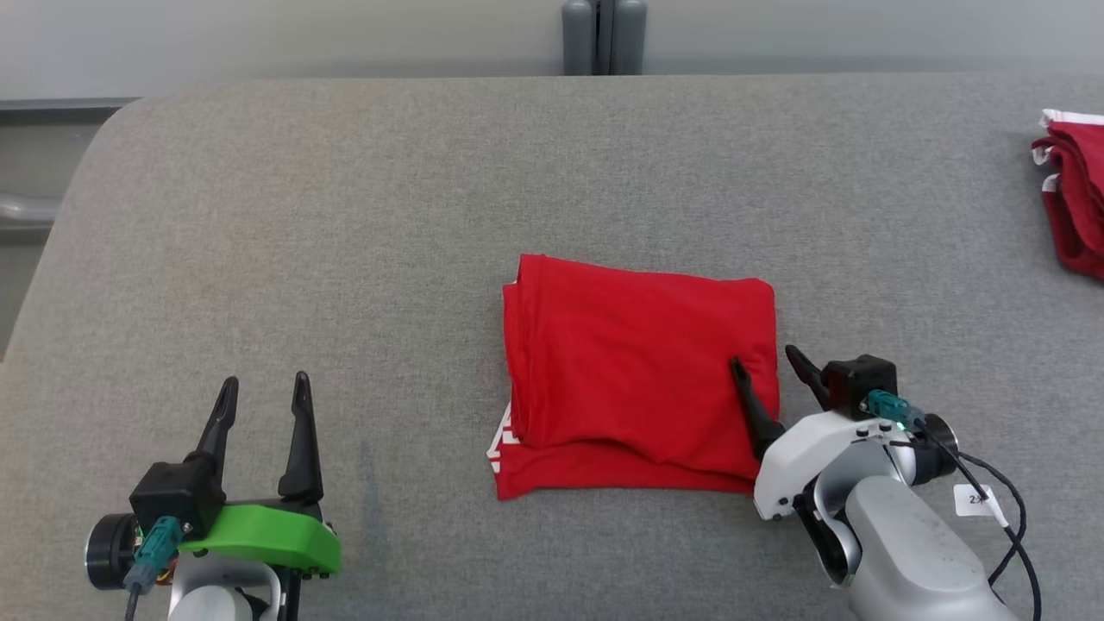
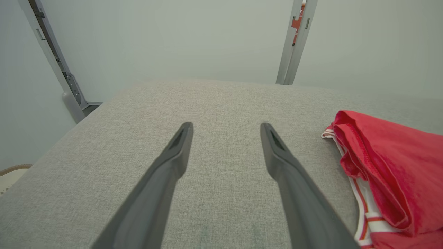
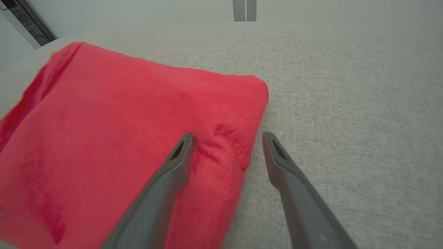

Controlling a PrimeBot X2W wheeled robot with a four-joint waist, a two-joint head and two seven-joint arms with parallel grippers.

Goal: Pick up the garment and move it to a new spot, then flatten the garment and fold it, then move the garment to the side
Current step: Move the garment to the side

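Folded garment (image 1: 638,371) lies mid-counter (image 1: 345,216). Right tool (image 1: 763,356) is wide, straddling its 3 o'clock edge. Left tool (image 1: 266,379) is wide, well apart at 8 o'clock. Risk: I pinch only the top layer and the fold opens when moved.

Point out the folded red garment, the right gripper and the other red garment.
Folded red garment (image 1: 630,371), head view, top layer.
Right gripper (image 1: 762,355), head view, between fingertips.
Other red garment (image 1: 1076,203), head view, bunched folds.
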